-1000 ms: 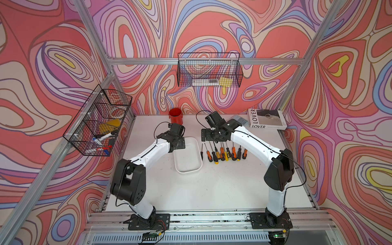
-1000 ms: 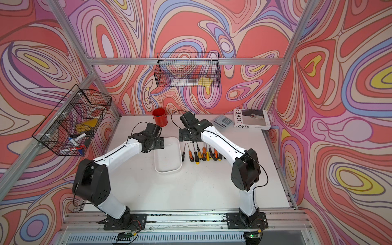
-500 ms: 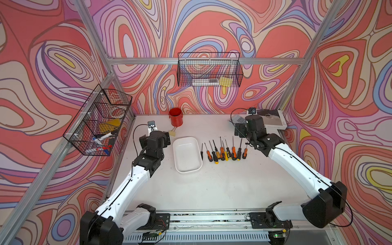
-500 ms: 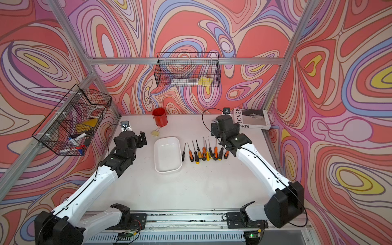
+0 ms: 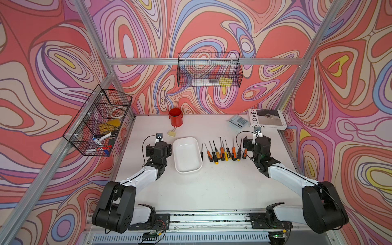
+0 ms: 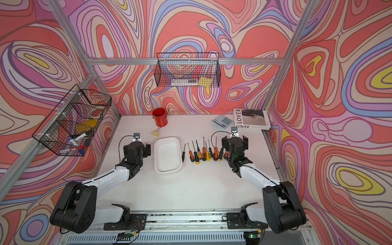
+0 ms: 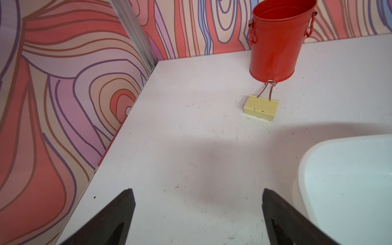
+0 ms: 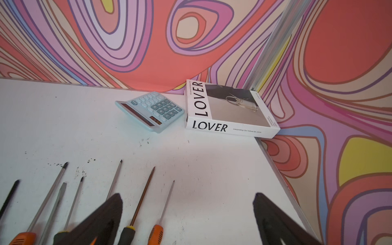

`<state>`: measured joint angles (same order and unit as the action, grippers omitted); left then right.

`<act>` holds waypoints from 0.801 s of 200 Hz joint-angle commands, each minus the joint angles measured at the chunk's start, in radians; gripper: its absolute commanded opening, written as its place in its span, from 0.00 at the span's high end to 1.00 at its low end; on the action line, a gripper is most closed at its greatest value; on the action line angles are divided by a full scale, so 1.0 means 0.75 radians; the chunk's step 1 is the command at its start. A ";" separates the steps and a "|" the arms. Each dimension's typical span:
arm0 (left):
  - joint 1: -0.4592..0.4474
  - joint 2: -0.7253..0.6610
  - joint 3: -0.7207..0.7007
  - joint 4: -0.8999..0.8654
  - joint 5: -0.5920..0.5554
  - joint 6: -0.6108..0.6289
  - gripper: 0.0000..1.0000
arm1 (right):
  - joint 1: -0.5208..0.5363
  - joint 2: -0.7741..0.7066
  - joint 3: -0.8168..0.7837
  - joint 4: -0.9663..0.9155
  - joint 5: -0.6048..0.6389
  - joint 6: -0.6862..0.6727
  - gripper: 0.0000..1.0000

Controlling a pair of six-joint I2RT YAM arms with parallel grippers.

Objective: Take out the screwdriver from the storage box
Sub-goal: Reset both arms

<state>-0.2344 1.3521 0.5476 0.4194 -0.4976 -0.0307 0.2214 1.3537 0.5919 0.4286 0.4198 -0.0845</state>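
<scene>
Both arms have drawn back from over the work area. The left hand (image 7: 197, 191), spread wide and empty, now hangs just left of the storage box (image 5: 186, 157). The right hand (image 8: 187, 195), likewise spread and empty, sits well right of the box, past the tool row. Box: one, nothing in it. The screwdrivers (image 5: 221, 151) number ten by my count, all on the tabletop (image 5: 212, 191) right of the box, the outermost partly hidden. Judgement: removal looks finished. Beyond the box: one binder clip (image 5: 172, 133), one red cup (image 5: 175, 117), one calculator (image 5: 238, 121), one book (image 5: 267, 119), two wire baskets (image 5: 209, 73) on the walls.
</scene>
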 commanded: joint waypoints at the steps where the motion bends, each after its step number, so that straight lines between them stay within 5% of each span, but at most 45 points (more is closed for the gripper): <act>1: 0.024 0.045 -0.117 0.298 -0.004 0.111 0.01 | -0.019 0.127 -0.065 0.293 -0.094 0.015 0.02; 37: 0.054 0.153 -0.240 0.634 0.021 0.129 0.01 | -0.030 0.318 -0.111 0.526 -0.101 -0.036 0.02; 84: 0.081 0.192 -0.249 0.670 0.046 0.094 0.01 | -0.117 0.376 -0.162 0.642 -0.196 0.037 0.02; 115: 0.178 0.190 -0.284 0.670 0.262 0.026 0.01 | -0.216 0.451 -0.241 0.842 -0.350 0.110 0.02; 128: 0.198 0.304 -0.328 0.920 0.303 0.058 0.01 | -0.228 0.450 -0.205 0.758 -0.372 0.116 0.02; 140: 0.211 0.210 -0.297 0.693 0.338 0.008 0.01 | -0.254 0.465 -0.180 0.727 -0.417 0.129 0.02; 153: 0.235 0.285 -0.301 0.830 0.347 0.016 0.01 | -0.268 0.467 -0.165 0.708 -0.426 0.142 0.02; 160: 0.235 0.250 -0.257 0.689 0.334 -0.010 0.01 | -0.268 0.460 -0.163 0.690 -0.427 0.144 0.02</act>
<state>-0.0750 1.5368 0.3206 0.9573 -0.2996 0.0017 0.0357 1.6966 0.4435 0.9600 0.1581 -0.0109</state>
